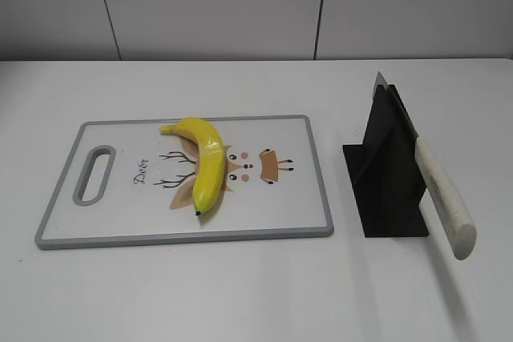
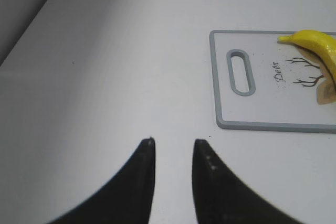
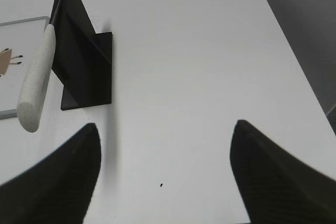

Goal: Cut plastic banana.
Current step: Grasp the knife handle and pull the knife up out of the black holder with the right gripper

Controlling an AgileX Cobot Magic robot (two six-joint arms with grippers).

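Your exterior view shows neither arm. The knife's blade (image 1: 394, 102) is mostly buried in the black wedge-shaped stand (image 1: 386, 174) — only a sliver of steel and the pale, speckled handle (image 1: 446, 195) stick out. The plastic banana (image 1: 204, 167), glossy yellow and curved, lies on the white, grey-rimmed cutting board (image 1: 321, 190) on the white counter (image 1: 240, 294), covering part of the deer print. Your left end effector (image 2: 174, 141) hovers nearly closed, a narrow gap, holding nothing; your right end effector (image 3: 165, 124) — spread wide, empty.
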